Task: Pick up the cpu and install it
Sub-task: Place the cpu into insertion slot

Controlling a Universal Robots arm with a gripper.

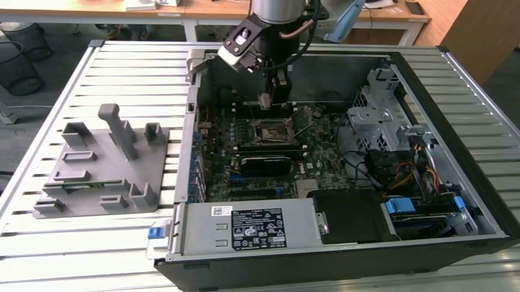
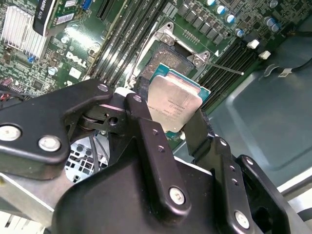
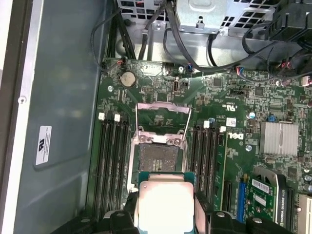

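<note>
The tool [image 2: 169, 127] is gripping the cpu [image 2: 173, 102] by two opposite edges, holding it clear above the motherboard [image 3: 151, 88], close beside the open processor socket [image 3: 158, 160]. This is happening toward the far side of the open computer case [image 1: 455, 201], which is lying on the counter [image 1: 130, 67].

Exterior view: high, angled down, whole open computer case [image 1: 341, 258] in frame. Both wrist views: close above motherboard [image 3: 146, 83], sharing the socket [image 3: 158, 158].
</note>
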